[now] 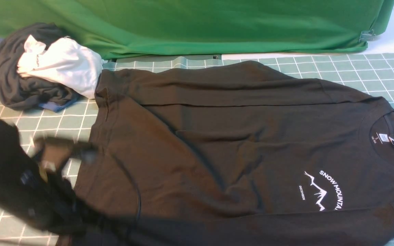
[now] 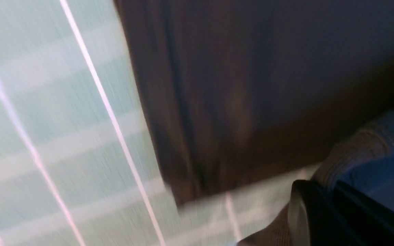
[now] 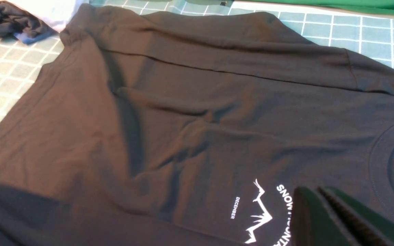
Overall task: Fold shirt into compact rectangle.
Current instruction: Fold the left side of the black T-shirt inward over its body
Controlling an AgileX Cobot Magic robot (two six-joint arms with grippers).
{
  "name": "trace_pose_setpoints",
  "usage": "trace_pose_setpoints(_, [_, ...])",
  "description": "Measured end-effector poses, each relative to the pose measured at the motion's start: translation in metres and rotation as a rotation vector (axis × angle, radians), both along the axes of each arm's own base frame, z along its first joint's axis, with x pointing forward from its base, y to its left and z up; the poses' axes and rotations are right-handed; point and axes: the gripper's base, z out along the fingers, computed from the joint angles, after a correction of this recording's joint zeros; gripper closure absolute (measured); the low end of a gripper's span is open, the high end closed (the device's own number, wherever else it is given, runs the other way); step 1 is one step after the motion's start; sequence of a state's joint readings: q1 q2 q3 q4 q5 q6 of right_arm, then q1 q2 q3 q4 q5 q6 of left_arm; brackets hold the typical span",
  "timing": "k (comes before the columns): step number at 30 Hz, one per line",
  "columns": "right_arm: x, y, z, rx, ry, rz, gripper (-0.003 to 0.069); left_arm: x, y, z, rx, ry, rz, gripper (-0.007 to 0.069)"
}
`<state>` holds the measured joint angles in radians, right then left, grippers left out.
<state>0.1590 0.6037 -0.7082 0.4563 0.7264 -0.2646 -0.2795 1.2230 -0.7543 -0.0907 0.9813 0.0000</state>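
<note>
On the green checked worktop [image 1: 351, 70], the black shirt [image 1: 217, 136] lies spread out flat with its neck to the right. The left hand [image 1: 84, 153] is blurry at the shirt's left edge. It is pinched shut, but I cannot tell if it holds cloth. The right hand [image 3: 315, 194] is shut and held high, away from the shirt.

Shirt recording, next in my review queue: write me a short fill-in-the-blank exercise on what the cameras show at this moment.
1. The shirt lies spread on a checked mat, its neck label toward the robot's ____ side.
2. Beside the mountain print, the small word reads ____.
3. At the far left, a ____ garment lies on top of the dark grey one.
4. The cloth behind the mat is plain ____.

Missing words: right; DECEMBER; white; green.
</note>
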Motion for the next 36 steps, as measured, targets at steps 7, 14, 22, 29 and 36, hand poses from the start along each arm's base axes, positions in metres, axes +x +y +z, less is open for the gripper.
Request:
trace_pose_setpoints(7, [0.000,0.000,0.000,0.000,-0.002,-0.001,0.0628,0.040,-0.004,0.076,-0.009,-0.291,0.023,0.0614])
trace_pose_setpoints(14, [0.000,0.000,0.000,0.000,-0.003,-0.001,0.0620,0.095,-0.007,0.085,0.142,-0.370,-0.021,0.0614])
trace_pose_setpoints(22, [0.000,0.000,0.000,0.000,-0.003,-0.001,0.0610,0.148,-0.014,0.051,0.256,-0.374,-0.083,0.0614])
trace_pose_setpoints(29, [0.000,0.000,0.000,-0.001,0.001,0.001,0.0606,0.169,-0.019,0.013,0.303,-0.307,-0.122,0.0606])
trace_pose_setpoints(36, [-0.002,0.001,-0.006,-0.021,0.074,0.024,0.0599,0.182,-0.021,0.000,0.314,-0.355,-0.126,0.0477])
